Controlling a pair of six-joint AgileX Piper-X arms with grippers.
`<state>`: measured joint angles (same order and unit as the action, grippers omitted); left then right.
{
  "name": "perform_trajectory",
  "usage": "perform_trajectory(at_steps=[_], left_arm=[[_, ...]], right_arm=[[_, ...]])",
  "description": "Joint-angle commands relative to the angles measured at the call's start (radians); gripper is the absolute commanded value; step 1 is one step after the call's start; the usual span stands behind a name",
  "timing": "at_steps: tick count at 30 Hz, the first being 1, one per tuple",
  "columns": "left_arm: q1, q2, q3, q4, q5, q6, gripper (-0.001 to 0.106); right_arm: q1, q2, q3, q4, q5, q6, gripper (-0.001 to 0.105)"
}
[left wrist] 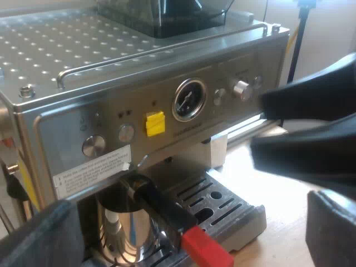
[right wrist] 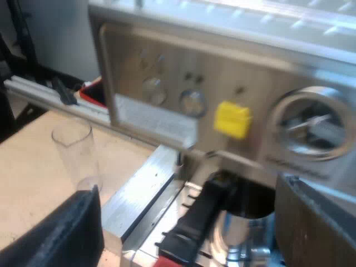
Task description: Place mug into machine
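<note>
A shiny metal mug (left wrist: 127, 236) stands on the drip tray (left wrist: 225, 214) of the espresso machine (left wrist: 167, 105), directly under the locked-in holder. The holder's dark handle (left wrist: 167, 208) juts out of the machine's front and ends in red (left wrist: 207, 249). My left gripper (left wrist: 189, 239) is open, its fingers (left wrist: 44, 236) wide apart in front of the handle, holding nothing. My right gripper (right wrist: 189, 233) is open too, close to the machine's front. Between its fingers (right wrist: 69, 233) I see the handle (right wrist: 203, 214) and the mug (right wrist: 247, 236); neither is touched.
A bean hopper (left wrist: 161, 16) sits on the machine's top. An empty measuring glass (right wrist: 75, 150) stands on the wooden table beside the drip tray. A black part of the other arm (left wrist: 311, 128) hangs near the machine's knob side. Yellow button (right wrist: 232, 118) beside the gauge.
</note>
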<state>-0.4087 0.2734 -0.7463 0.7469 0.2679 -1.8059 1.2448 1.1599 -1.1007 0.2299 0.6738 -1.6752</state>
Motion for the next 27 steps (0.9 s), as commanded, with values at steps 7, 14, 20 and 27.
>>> perform_trajectory(at_steps=[7, 14, 20, 27], left_arm=[[0.041, 0.230, -0.191, 0.021, -0.075, -0.026, 0.082], [0.239, 0.362, -0.302, 0.134, -0.049, -0.026, 0.082], [0.345, 0.356, -0.302, 0.158, -0.085, 0.008, 0.082], [0.351, 0.316, -0.302, 0.222, -0.286, 0.058, 0.082]], right_arm=[[-0.171, -0.193, -0.012, 0.268, -0.141, 0.020, 0.067], [-0.487, -0.341, -0.012, 0.499, -0.304, 0.042, 0.067], [-0.793, -0.434, 0.022, 0.585, -0.475, 0.042, 0.067], [-1.075, -0.540, 0.095, 0.628, -0.641, 0.029, 0.067]])
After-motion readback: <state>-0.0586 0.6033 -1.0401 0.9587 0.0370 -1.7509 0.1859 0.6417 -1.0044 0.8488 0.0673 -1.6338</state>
